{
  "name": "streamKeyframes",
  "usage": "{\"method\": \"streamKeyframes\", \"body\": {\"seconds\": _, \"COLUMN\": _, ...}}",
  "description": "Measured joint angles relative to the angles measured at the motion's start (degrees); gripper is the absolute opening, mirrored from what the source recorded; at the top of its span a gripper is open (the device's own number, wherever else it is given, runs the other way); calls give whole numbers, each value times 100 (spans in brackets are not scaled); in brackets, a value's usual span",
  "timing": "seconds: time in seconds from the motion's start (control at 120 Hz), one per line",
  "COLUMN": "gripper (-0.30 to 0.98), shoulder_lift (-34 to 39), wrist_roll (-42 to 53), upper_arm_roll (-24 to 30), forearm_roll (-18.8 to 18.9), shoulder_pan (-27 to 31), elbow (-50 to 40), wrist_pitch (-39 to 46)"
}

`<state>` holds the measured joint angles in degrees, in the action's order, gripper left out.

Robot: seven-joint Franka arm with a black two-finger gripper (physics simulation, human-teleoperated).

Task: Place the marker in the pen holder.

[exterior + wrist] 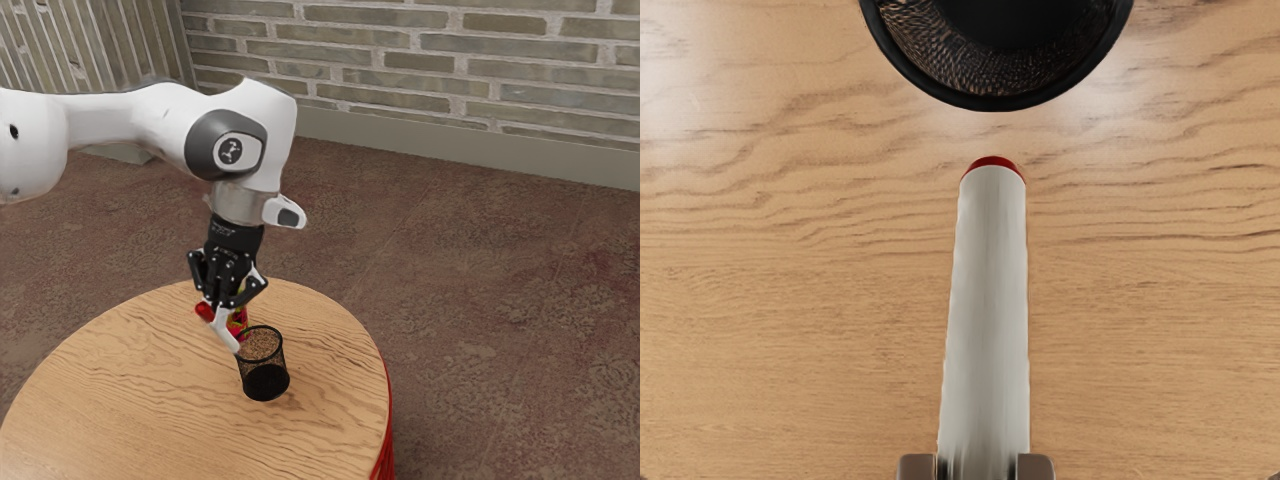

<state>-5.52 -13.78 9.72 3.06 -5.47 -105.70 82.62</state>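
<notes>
End effector (223, 304): grasping the marker (225, 330)
Marker: tilted, lower end near the pen holder (265, 381)
Pen holder: upright on the surface (130, 380)

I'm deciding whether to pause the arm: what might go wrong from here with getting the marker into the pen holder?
The marker slants in the gripper, its far end short of the pen holder, so it may catch the rim rather than drop in. Pushing sideways there could tip the holder. The red and yellow thing near the gripper might get knocked.
</notes>
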Motion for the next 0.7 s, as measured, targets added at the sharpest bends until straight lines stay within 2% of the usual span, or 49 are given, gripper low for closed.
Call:
{"method": "streamKeyframes", "body": {"seconds": 0.158, "gripper": -10, "shoulder_lift": -283, "wrist_roll": -62, "upper_arm_roll": -26, "forearm_roll": 127, "shoulder_pan": 240, "elbow": 261, "wrist_pitch": -21}}
{"method": "streamKeyframes", "body": {"seconds": 0.567, "gripper": -10, "shoulder_lift": -1141, "wrist_roll": -175, "upper_arm_roll": -22, "forearm_roll": 257, "shoulder_pan": 17, "elbow": 866, "wrist_pitch": -32}}
{"method": "streamKeyframes", "body": {"seconds": 0.7, "gripper": 1, "shoulder_lift": -1479, "wrist_roll": -218, "upper_arm_roll": -22, "forearm_roll": 270, "shoulder_pan": 19, "elbow": 898, "wrist_pitch": -27}}
